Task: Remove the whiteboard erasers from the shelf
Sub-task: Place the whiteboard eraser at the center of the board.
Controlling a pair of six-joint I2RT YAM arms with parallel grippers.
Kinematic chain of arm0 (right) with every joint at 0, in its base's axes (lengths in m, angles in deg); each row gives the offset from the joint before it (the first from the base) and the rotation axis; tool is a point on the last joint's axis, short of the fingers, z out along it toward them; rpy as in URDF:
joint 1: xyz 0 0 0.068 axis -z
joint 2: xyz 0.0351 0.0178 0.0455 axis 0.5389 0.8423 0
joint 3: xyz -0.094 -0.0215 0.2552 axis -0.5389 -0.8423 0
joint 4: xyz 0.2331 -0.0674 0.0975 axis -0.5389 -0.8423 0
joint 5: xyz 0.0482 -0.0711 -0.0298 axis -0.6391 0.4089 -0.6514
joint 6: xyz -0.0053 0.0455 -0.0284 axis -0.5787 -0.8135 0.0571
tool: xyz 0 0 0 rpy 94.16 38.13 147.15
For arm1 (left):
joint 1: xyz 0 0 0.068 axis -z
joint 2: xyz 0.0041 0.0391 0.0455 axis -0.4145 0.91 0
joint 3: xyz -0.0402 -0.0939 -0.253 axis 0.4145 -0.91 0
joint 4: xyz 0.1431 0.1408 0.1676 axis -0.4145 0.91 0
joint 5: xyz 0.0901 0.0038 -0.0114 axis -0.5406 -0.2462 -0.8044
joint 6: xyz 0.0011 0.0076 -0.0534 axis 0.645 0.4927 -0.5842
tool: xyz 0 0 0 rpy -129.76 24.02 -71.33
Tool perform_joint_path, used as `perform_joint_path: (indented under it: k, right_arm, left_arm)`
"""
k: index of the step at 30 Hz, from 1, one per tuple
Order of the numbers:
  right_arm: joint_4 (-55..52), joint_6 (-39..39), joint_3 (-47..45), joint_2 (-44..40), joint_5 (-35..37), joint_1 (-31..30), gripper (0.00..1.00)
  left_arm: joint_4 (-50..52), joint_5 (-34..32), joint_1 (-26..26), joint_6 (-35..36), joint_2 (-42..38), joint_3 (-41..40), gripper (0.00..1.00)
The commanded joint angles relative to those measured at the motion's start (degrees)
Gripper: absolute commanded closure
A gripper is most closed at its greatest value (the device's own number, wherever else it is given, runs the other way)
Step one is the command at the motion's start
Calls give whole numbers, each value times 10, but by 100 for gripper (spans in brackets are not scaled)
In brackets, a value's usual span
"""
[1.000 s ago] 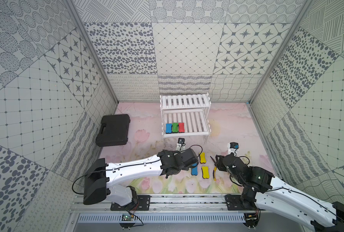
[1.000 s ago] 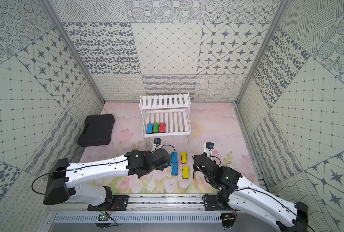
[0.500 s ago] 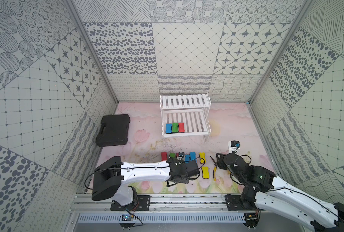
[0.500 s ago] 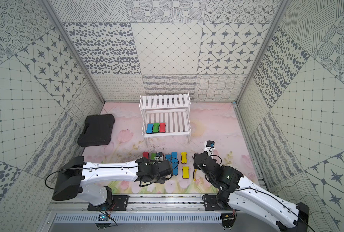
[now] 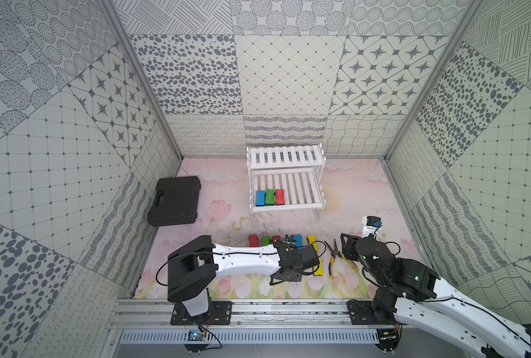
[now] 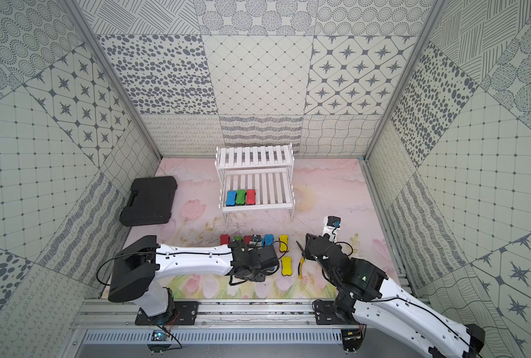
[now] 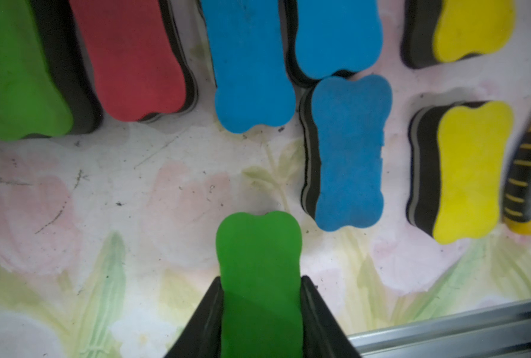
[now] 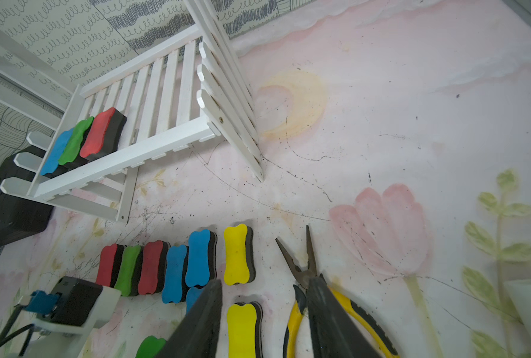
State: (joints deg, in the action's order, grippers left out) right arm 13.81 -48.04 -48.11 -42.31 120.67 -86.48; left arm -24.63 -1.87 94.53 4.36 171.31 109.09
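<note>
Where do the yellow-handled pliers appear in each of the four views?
A top view: the pliers lie below centre, right of the nearer yellow eraser.
A top view: again below centre, right of that eraser.
Left wrist: one handle only, beside that eraser.
Right wrist: beside that eraser, both pointed tips showing.
Shared landmark: that eraser, in all four.

Nothing legible anywhere: the bone-shaped foam erasers (image 5: 270, 196), white slatted shelf (image 5: 301, 189), black plastic case (image 5: 175, 201) and yellow-handled pliers (image 5: 331, 269) show no readable text, label, brand or number.
</note>
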Motion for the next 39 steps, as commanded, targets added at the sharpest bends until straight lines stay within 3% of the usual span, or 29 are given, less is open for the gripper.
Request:
perform_joint_path:
  k: [1,8,19,26,33,39]
  right_arm:
    - [-9,1,17,-9,15,5,51]
    - [-18,-3,20,-21,20,6,51]
    - [-22,-5,21,-31,17,6,49]
    - [-21,0,27,-31,9,6,47]
    - [5,38,29,-20,-36,6,47]
    - [59,70,23,28,-98,6,47]
  left_arm:
    - [12,-17,-7,2,21,21,69]
    - [21,-21,-18,-4,50,38,67]
    - [14,-23,-22,5,36,34,41]
    - [-3,-44,-22,10,-56,-7,33]
    - [27,-94,-38,106,-151,17,29]
    - [9,-67,-128,180,-215,25,25]
